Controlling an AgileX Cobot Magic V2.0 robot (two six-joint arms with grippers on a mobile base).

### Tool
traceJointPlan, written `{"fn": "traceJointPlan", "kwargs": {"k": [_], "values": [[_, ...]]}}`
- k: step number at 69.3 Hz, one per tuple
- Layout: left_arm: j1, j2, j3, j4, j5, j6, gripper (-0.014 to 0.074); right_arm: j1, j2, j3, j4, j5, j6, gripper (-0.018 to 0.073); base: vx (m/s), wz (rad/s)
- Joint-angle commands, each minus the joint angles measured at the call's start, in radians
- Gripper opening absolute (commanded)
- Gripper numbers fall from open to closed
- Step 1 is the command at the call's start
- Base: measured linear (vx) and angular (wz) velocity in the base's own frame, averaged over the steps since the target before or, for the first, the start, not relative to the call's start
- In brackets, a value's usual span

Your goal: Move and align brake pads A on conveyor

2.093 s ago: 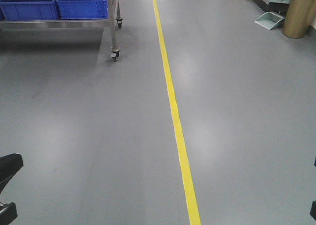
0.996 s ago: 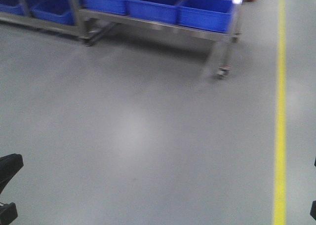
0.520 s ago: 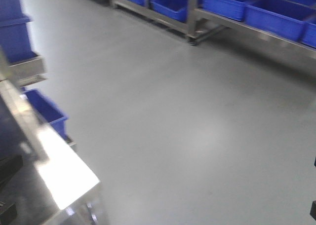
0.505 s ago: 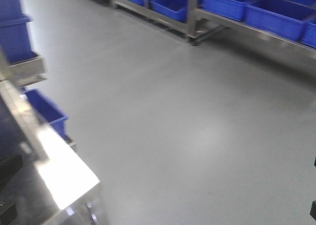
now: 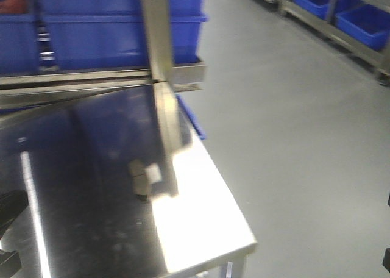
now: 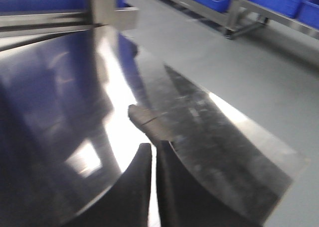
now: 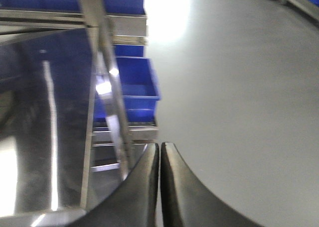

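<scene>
A brake pad lies on the table, and no conveyor shows in any view. In the left wrist view my left gripper (image 6: 153, 146) is shut with nothing between its fingers, and it hangs over a shiny steel table (image 6: 224, 152). The right wrist view has my right gripper (image 7: 160, 145) shut and empty too, hanging past the table's (image 7: 50, 137) edge, over the grey floor (image 7: 234, 87). From the front view only dark bits of the arms show at the bottom corners.
The steel table (image 5: 201, 229) fills the lower left, with an upright steel post (image 5: 155, 34) at its back. Blue bins (image 5: 109, 40) stand behind it, and one blue bin (image 7: 132, 82) sits low beside it. Racks with more blue bins (image 5: 359, 16) stand at the far right across the floor.
The whole view has swung left. The steel table has come from the left edge to fill the lower left, and the racks of blue bins have slid to the far right. Both grippers stay shut.
</scene>
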Motion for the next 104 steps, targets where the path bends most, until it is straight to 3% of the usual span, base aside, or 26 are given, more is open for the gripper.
{"fn": "traceJointPlan", "kwargs": {"k": [1,39,104], "values": [[-0.006,-0.002,-0.027,-0.009,-0.06,-0.001,-0.0006,-0.003,0.007,-0.027,0.008,-0.068,-0.01,-0.001,0.04,0.82],[-0.006,-0.002,-0.027,-0.009,-0.06,-0.001,-0.0006,-0.003,0.007,-0.027,0.008,-0.067,-0.01,-0.001,0.02,0.58],[-0.006,-0.002,-0.027,-0.009,-0.06,-0.001,-0.0006,-0.003,0.007,-0.027,0.008,-0.067,-0.01,-0.001,0.04,0.01]]}}
